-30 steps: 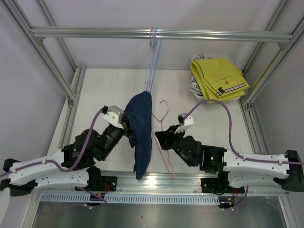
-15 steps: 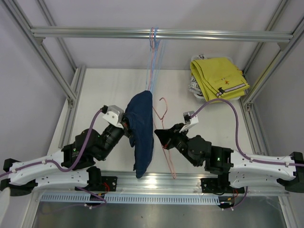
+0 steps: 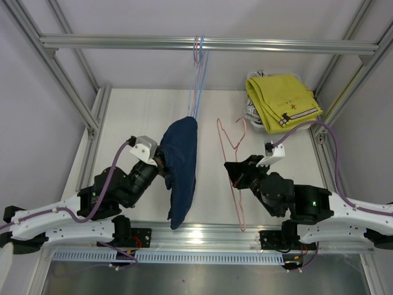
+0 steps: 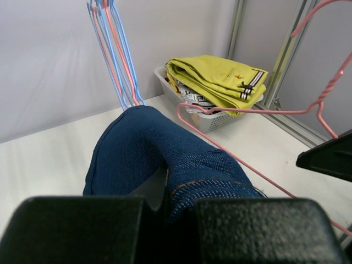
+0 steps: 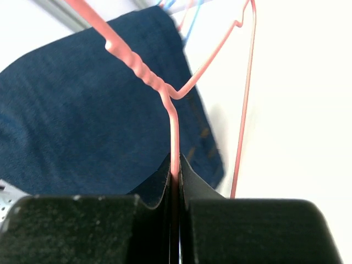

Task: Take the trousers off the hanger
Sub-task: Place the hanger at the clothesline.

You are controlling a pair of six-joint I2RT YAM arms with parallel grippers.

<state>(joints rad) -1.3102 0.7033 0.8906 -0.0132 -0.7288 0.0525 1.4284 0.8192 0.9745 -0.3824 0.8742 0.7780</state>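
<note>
**Navy trousers clear of hanger, one arm on each**

L gripper (image 3: 161, 165): jaws all but closed, pinching a fold of the navy trousers (image 3: 182, 166). Cloth is dark blue, denim-like weave, tan stitching at one seam. It hangs as a long folded drape over the table (image 3: 135, 117), from the front edge toward centre. Fabric bunches right btwn the L jaws. Can't tell if its lower end touches the table.

R gripper (image 5: 175, 181): jaws clamped tight on the wire of the pink hanger (image 3: 233, 160), just below its twisted neck. Hanger is bare, held to the R of the trousers, clear of them. In L wrist view its top runs out of frame.

Farther back R: white basket (image 4: 220, 122) w/ yellow trousers (image 3: 282, 101) folded on top. B/w print garment (image 4: 192, 99) underneath, mostly hidden.

At the back: pink + blue hangers (image 3: 198, 67) hang on the rail (image 3: 276, 44).
</note>
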